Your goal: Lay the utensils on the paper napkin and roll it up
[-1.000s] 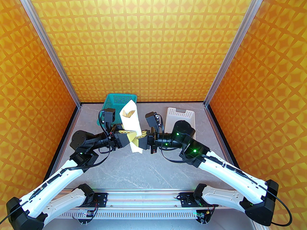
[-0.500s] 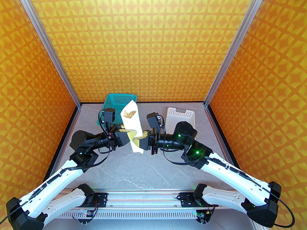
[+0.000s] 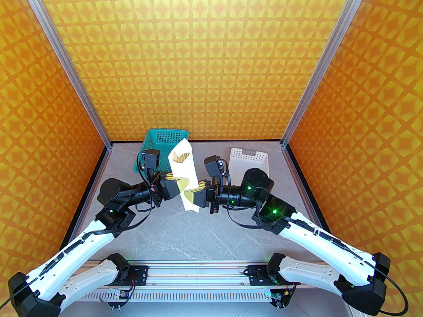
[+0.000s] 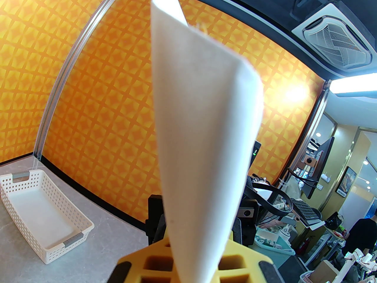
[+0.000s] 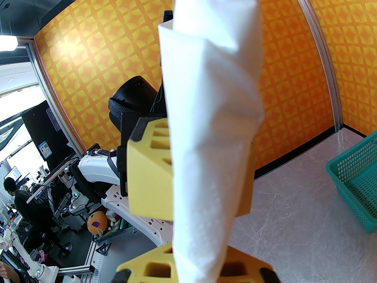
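Observation:
The paper napkin (image 3: 183,173) is rolled into a white tube and held upright above the table between both arms. Tan tips of the utensils (image 3: 181,157) peek out of its open top end. My left gripper (image 3: 179,181) is shut on the roll from the left, about mid-height. My right gripper (image 3: 192,194) is shut on it from the right, slightly lower. In the left wrist view the napkin (image 4: 200,143) rises from between my yellow fingers (image 4: 147,261). In the right wrist view the napkin (image 5: 212,128) stands between my own fingers (image 5: 150,264), with the left gripper's yellow fingers (image 5: 147,172) clamped behind it.
A teal basket (image 3: 163,140) stands at the back behind the roll, also at the right in the right wrist view (image 5: 353,181). A white perforated basket (image 3: 249,163) sits at the back right, behind the right arm's wrist. Orange patterned walls enclose the grey table (image 3: 185,233).
The left gripper's jaws have stayed closed on the napkin roll. The right arm has shifted slightly right and lower, and the roll's top has leaned a little to the right.

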